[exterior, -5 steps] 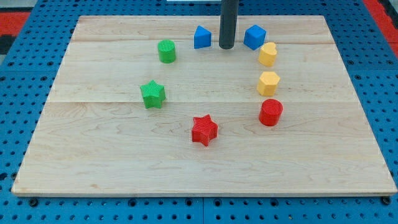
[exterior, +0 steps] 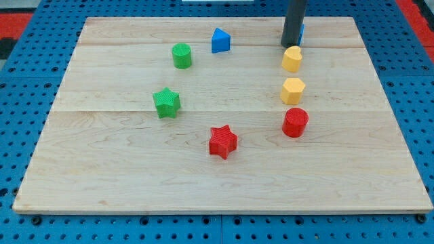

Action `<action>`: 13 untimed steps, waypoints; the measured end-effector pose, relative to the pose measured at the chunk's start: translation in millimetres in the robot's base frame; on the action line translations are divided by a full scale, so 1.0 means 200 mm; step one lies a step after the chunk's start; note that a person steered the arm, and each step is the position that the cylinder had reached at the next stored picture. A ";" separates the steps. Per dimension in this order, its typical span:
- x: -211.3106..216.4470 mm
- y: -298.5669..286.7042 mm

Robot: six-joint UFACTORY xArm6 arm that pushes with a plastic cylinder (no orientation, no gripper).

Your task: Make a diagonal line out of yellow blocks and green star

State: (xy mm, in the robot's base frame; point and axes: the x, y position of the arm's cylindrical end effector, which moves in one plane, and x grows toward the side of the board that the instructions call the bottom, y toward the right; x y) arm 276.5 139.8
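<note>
Rod (exterior: 294, 20): upper part cut off by the view's top edge; only the lower stretch shows.
Tip (exterior: 291, 46): visible, just above the upper yellow block (exterior: 292, 59); touching or apart, cannot tell.
Blue block (exterior: 301, 30): almost wholly hidden behind the rod; only a sliver shows at the rod's right side; shape cannot be made out.
Upper yellow block: heart-shaped.
Blue pegboard (exterior: 20, 102): cut off by all four edges of the view.
</note>
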 end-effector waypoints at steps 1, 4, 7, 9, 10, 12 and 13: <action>0.00 0.00; 0.32 0.09; 0.75 -0.13; 0.64 -0.21; 0.61 0.04; 0.40 -0.11; 0.62 -0.17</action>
